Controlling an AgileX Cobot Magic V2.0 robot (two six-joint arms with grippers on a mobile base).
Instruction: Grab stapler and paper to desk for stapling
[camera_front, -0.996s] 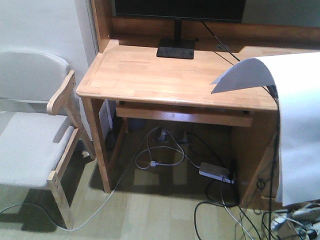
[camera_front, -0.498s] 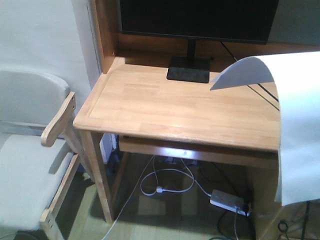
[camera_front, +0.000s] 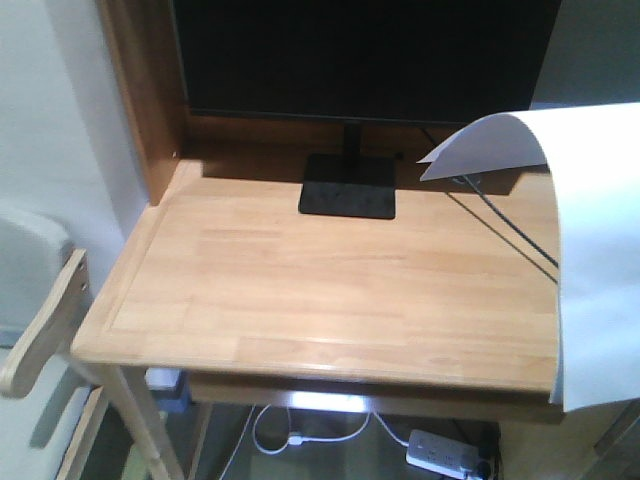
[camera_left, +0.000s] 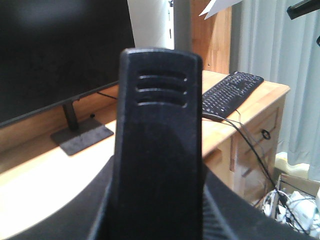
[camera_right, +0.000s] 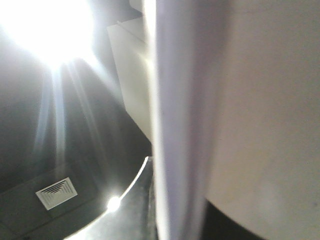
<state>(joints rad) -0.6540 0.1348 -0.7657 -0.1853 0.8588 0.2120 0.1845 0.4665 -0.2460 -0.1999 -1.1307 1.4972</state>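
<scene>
The stapler (camera_left: 157, 150) fills the middle of the left wrist view, standing upright with 3 short grooves near its rounded top. The left gripper (camera_left: 157, 222) is clamped on its lower part, and dark curved parts of the gripper flank it at the bottom edge. It hangs in front of the desk (camera_front: 300, 290), not touching the wood.

The paper (camera_front: 595, 250) is on the right of the front view, draped in the air over something hidden. 1 corner curls forward above the desk's far right part, and the long side hangs past the front edge. In the right wrist view the sheet (camera_right: 260, 100) covers more than half the frame (very close to the lens). The right gripper is closed, pinching the sheet.

On the desk a black monitor (camera_front: 360, 55) stands at the back on a flat base (camera_front: 348, 187), and a dark cable (camera_front: 505, 225) runs across the right part. A black keyboard (camera_left: 232, 92) lies further right. A chair armrest (camera_front: 40, 335) sits at the desk's left corner, and a white power strip (camera_front: 440, 455) lies on the floor beneath. A bright ceiling light (camera_right: 50, 25) glares beside the sheet.
</scene>
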